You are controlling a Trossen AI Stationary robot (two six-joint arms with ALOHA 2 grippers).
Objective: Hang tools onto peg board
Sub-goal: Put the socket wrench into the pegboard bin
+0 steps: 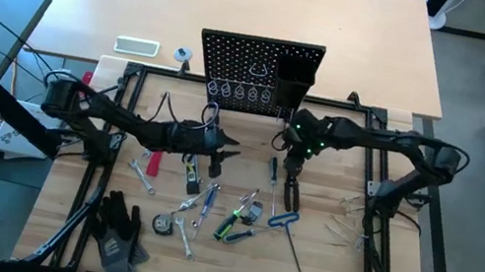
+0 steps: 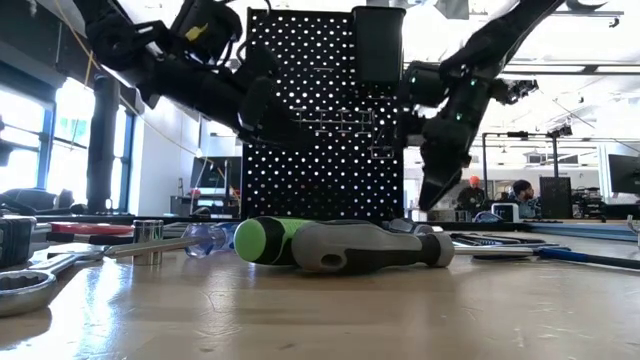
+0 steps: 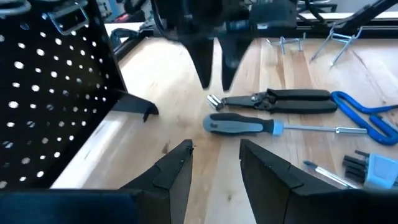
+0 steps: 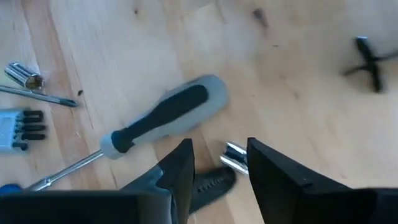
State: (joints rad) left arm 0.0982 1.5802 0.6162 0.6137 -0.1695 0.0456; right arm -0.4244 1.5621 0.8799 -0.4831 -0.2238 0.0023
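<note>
The black peg board (image 1: 259, 69) stands upright at the table's far middle. In front of it my right gripper (image 1: 291, 170) points steeply down, open, just above the nose of the black pliers (image 4: 233, 155), which lie flat on the table; its fingers (image 3: 205, 62) hang clear of the pliers (image 3: 292, 99). A grey-and-black-handled screwdriver (image 4: 171, 115) lies beside the pliers. My left gripper (image 3: 214, 168) hovers open to the left of these tools, near the board's foot, with nothing between its fingers.
More tools lie scattered toward the near side: a green-handled screwdriver (image 1: 232, 224), a blue-handled hex key (image 1: 283, 220), wrenches (image 1: 152, 165). Black gloves (image 1: 117, 234) lie at the near left. A white flat device (image 1: 136, 46) sits left of the board.
</note>
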